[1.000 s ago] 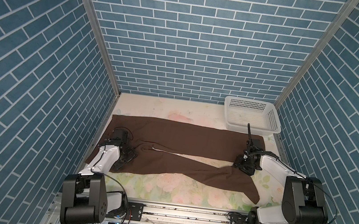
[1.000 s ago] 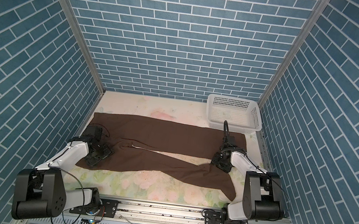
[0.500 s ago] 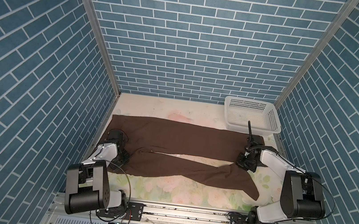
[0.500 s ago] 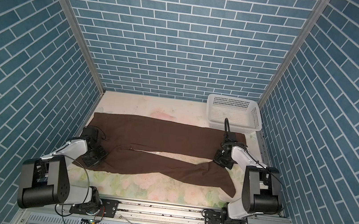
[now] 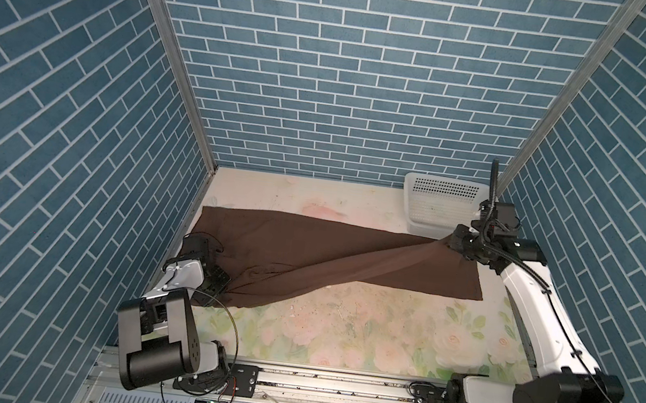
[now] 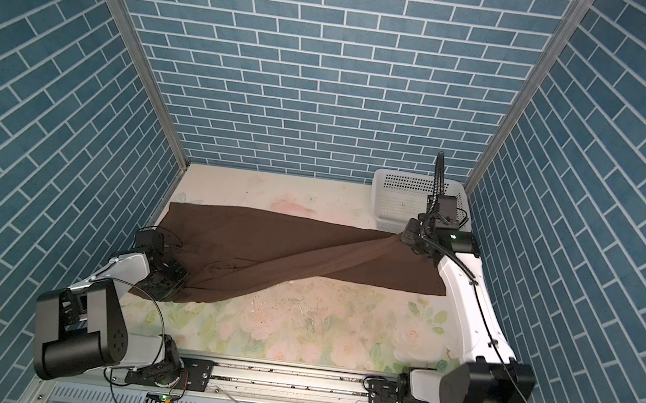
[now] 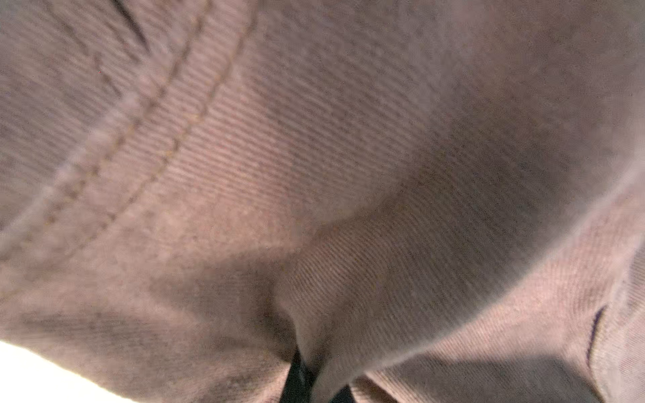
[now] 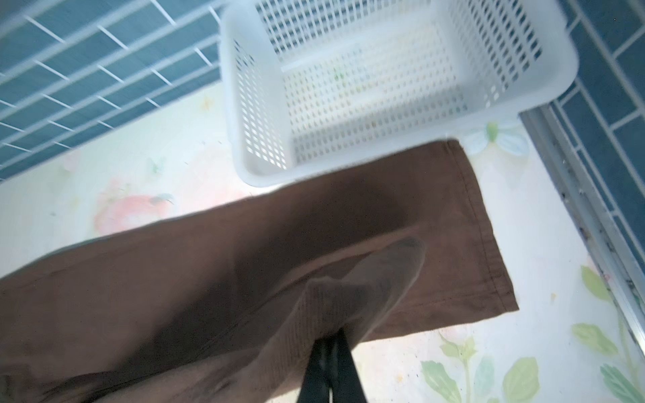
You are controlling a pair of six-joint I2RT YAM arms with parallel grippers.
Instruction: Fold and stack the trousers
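The left white-and-black robot arm (image 5: 182,273) is folded tight by the near left corner of the floral-patterned worktop (image 5: 339,330), with its wrist low. The left gripper (image 5: 226,285) has its black fingers (image 7: 296,378) closed together, pinching a bunch of the dark brown thin-fabric trousers (image 5: 307,251). The right white-and-black robot arm (image 5: 539,304) stretches along the right edge toward the far right corner, wrist raised above the worktop. The right gripper (image 5: 451,243) points left, its black fingers (image 8: 316,370) pressed together on a gathered fold of the same cloth.

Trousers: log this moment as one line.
left gripper: shut on trousers, waist end | right gripper: shut on one leg, raised | other leg: flat on table
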